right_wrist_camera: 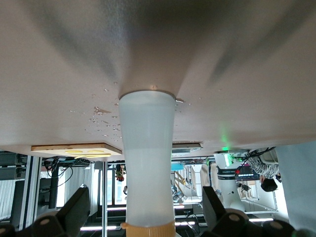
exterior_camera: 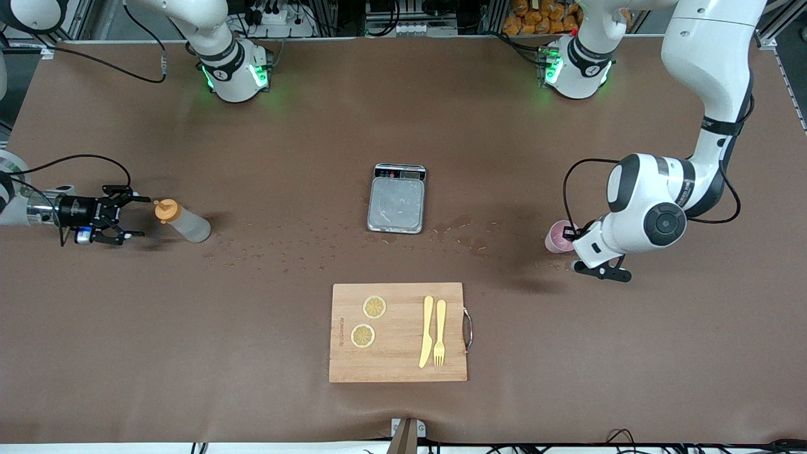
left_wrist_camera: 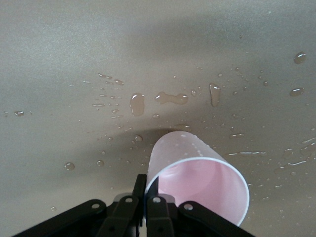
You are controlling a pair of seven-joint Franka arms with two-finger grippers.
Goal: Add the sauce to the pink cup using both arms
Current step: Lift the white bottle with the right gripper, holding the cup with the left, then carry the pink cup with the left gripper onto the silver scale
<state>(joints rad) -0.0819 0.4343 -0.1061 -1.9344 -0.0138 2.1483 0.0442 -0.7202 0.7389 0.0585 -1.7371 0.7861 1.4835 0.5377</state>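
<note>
The sauce bottle (exterior_camera: 184, 221), translucent with an orange cap (exterior_camera: 166, 210), stands upright on the table near the right arm's end. My right gripper (exterior_camera: 140, 218) is open and level beside it at cap height, apart from it. In the right wrist view the bottle (right_wrist_camera: 147, 163) fills the middle between the two black fingers (right_wrist_camera: 74, 207). The pink cup (exterior_camera: 557, 237) is near the left arm's end. My left gripper (left_wrist_camera: 146, 190) is shut on the cup's wall (left_wrist_camera: 197, 177), one finger inside the rim and one outside. In the front view the left wrist hides those fingers.
A grey scale (exterior_camera: 397, 198) sits mid-table. Nearer the front camera lies a wooden board (exterior_camera: 398, 366) with two lemon slices (exterior_camera: 374, 307), a yellow knife and a yellow fork (exterior_camera: 439, 332). Droplets (exterior_camera: 284, 246) dot the table between bottle and cup.
</note>
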